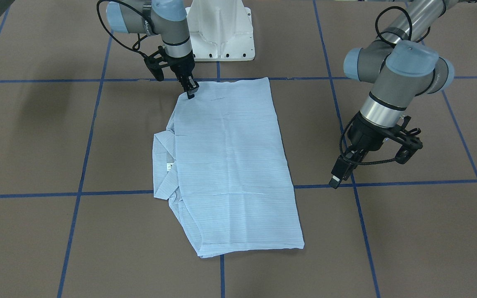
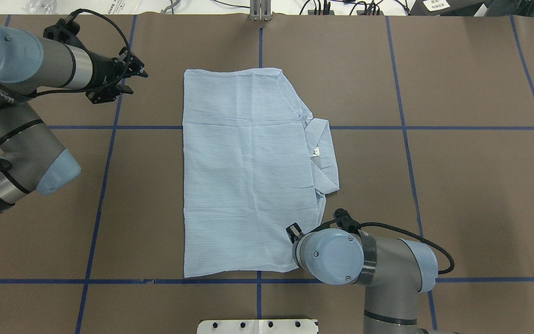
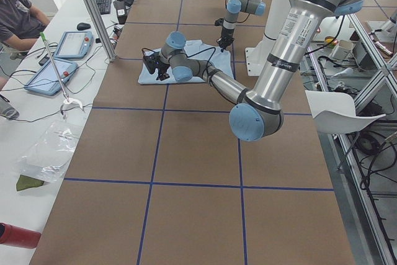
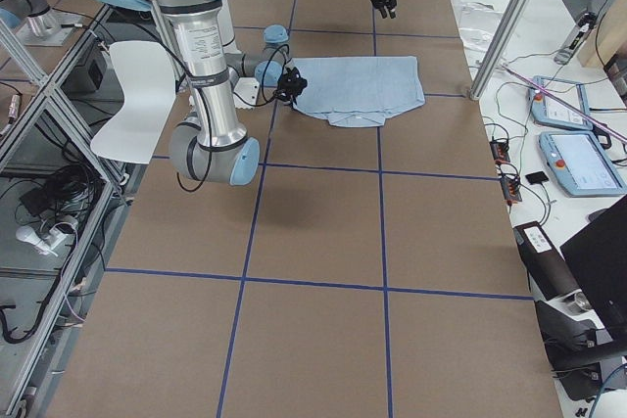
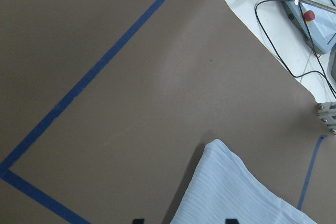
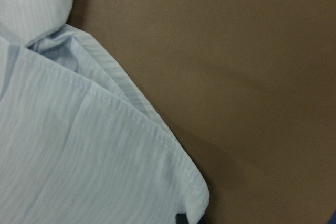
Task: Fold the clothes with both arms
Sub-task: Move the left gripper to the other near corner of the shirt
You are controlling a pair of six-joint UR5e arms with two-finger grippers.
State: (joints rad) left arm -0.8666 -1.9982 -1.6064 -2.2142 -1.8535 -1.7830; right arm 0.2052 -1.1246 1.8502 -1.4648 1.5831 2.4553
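SHIRT: thin pale-blue striped shirt [image 1: 230, 165] lay folded into a rectangle mid-table, pointed collar [image 1: 164, 165] jutting sideways | RIGHT: black right gripper [image 1: 191, 92] pinched closed, apparently on the collar-side corner nearest the robot, likely to lift a fold | LEFT: black left gripper [image 1: 334, 182] hovered off the opposite side, fingers spread, empty | AROUND: brown table with blue tape lines [image 1: 408, 231]; white pedestal base [image 1: 222, 33] behind; jutting collar might snag.

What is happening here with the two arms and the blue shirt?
Two robot arms are folding a pale-blue shirt on the brown table. The shirt lies flat, already folded into a long rectangle, with its collar sticking out at one side. The right gripper is down at the shirt's corner nearest the robot; whether it grips the cloth is not clear. The left gripper is open and hangs beside the shirt, not touching it.
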